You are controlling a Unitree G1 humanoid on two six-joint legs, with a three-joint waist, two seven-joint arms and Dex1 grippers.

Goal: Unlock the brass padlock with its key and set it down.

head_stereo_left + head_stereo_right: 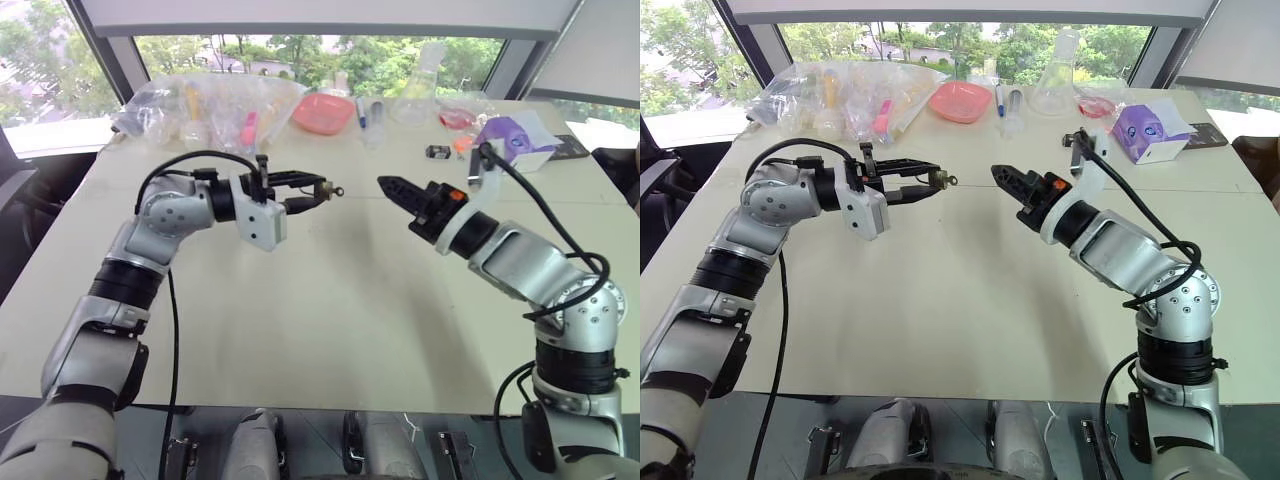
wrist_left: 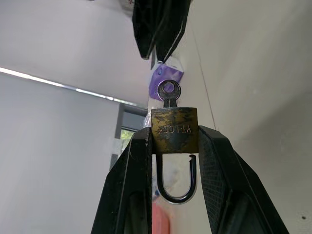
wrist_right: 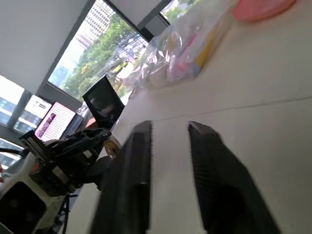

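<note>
We held the brass padlock (image 2: 174,129) pinched in our left hand (image 2: 173,146), key (image 2: 169,92) inserted and shackle sprung, right hand (image 3: 168,170) barely open nearby; setting it on the bench (image 1: 330,330) remained.

padlock (image 2: 174,129): 1 | key (image 2: 169,92): 1 | pink dish (image 1: 322,113): 1 | glass flask (image 1: 416,92): 1 | purple box (image 1: 512,141): 1
</note>
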